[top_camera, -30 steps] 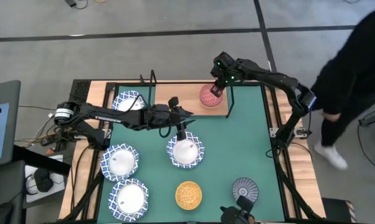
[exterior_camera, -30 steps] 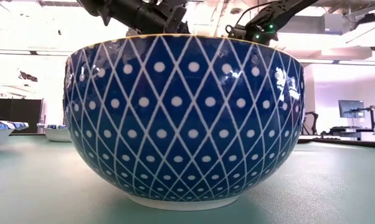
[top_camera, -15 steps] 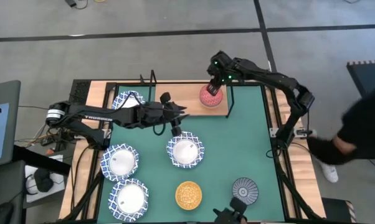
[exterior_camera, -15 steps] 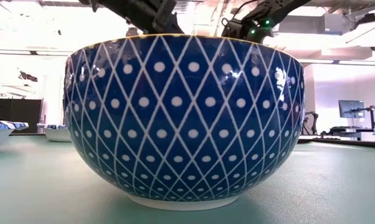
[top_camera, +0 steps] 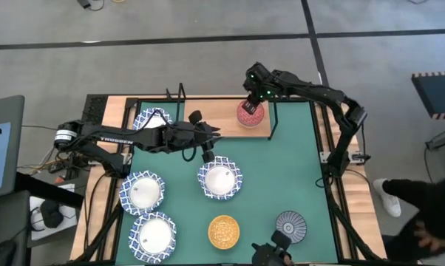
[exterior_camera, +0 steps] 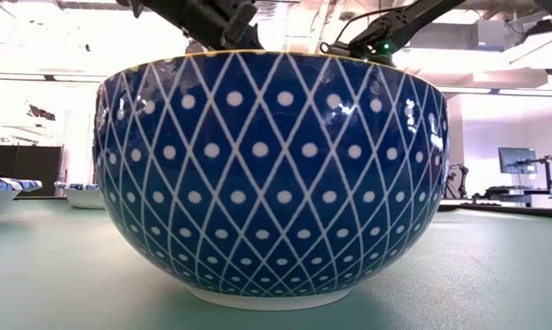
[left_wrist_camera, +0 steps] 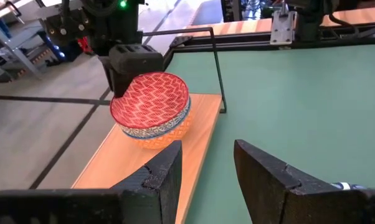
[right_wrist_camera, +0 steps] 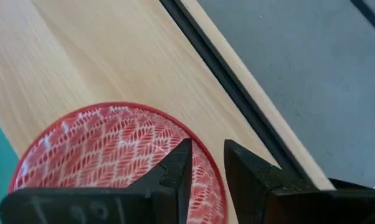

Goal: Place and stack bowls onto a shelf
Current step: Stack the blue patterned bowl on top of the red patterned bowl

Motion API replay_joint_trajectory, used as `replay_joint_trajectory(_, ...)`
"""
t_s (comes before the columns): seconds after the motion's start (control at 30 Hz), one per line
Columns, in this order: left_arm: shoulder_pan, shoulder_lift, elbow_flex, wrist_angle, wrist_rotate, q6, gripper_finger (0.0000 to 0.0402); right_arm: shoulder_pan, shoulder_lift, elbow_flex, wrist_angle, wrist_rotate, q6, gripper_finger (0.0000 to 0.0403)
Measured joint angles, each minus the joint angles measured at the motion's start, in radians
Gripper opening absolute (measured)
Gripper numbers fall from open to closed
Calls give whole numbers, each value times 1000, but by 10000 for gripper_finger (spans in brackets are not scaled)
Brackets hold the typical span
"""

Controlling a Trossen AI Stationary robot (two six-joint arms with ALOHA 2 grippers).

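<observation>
– Bowls, then: where does the red bowl point(left_wrist_camera: 151, 98) sit, and has your right gripper point(right_wrist_camera: 205, 163) got it?

– You have it on the shelf point(top_camera: 215, 118), at the right end, nested in a small bowl point(left_wrist_camera: 164, 129) with a blue and orange patterned outside. Your right gripper is clenched on the red bowl's rim, one finger inside and one outside. From the left wrist camera the red bowl looks a little askew in the one under it, so I would level it and let it seat fully before you release. Open only as far as you need, then lift straight up off the rim; a sideways pull could drag both bowls toward the shelf's edge.

– And your left gripper point(top_camera: 208, 151)?

– It hangs released and empty over the green mat point(top_camera: 282, 162), near the white bowl point(top_camera: 220, 179) in the middle.

– What could get in your way?

– The black wire support point(left_wrist_camera: 215, 68) stands just beside the stack, so keep your wrist clear of it. One white bowl point(top_camera: 152, 120) is on the mat just left of the shelf. Two more white bowls point(top_camera: 142, 191) wait on the mat's left, and the orange-yellow bowl point(top_camera: 223, 231) and dark grey bowl point(top_camera: 290, 225) sit near the front. A person point(top_camera: 422, 222) is off the table's right front corner, well apart from both arms.
</observation>
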Motion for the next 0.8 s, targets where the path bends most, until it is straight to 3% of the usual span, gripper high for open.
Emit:
replay_joint_trajectory(0.2, 0, 0, 0, -7, -5, 8, 134, 5, -108, 1, -48, 0, -3, 117)
replay_joint_trajectory(0.37, 0, 0, 0, -37, -5, -1, 134, 78, -220, -7, -228, -3, 38, 117)
replay_joint_trajectory(0.6, -15, 0, 0, -49, -5, -18, 134, 333, -423, -170, -310, -9, 185, 117)
replay_joint_trajectory(0.8, -53, 0, 0, -55, -4, -47, 134, 654, -591, -332, -301, 7, 436, 117)
